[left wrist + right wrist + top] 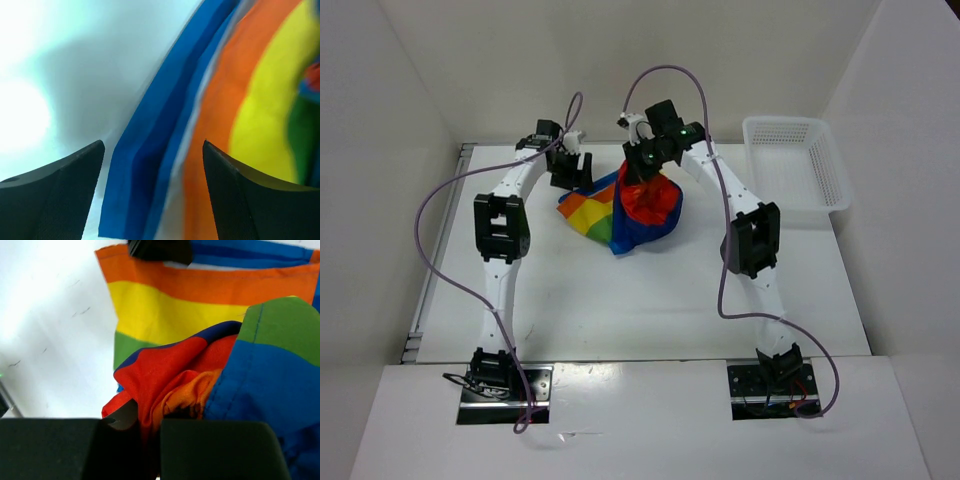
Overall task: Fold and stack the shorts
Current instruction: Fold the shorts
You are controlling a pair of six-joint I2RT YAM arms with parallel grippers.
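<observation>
The rainbow shorts (625, 212) lie bunched on the white table at the back middle, part flat, part lifted into a red and blue heap. My right gripper (642, 185) is shut on a gathered fold of the shorts (175, 385), red and orange cloth pinched between its fingers (215, 445). My left gripper (570, 172) hovers over the left edge of the shorts (165, 130), open. Its two fingers (235, 190) stand wide apart with the blue hem and orange band below them and nothing between them.
A white lattice basket (798, 165) stands at the back right of the table (650, 300). White walls close in the left, back and right sides. Purple cables loop from both arms.
</observation>
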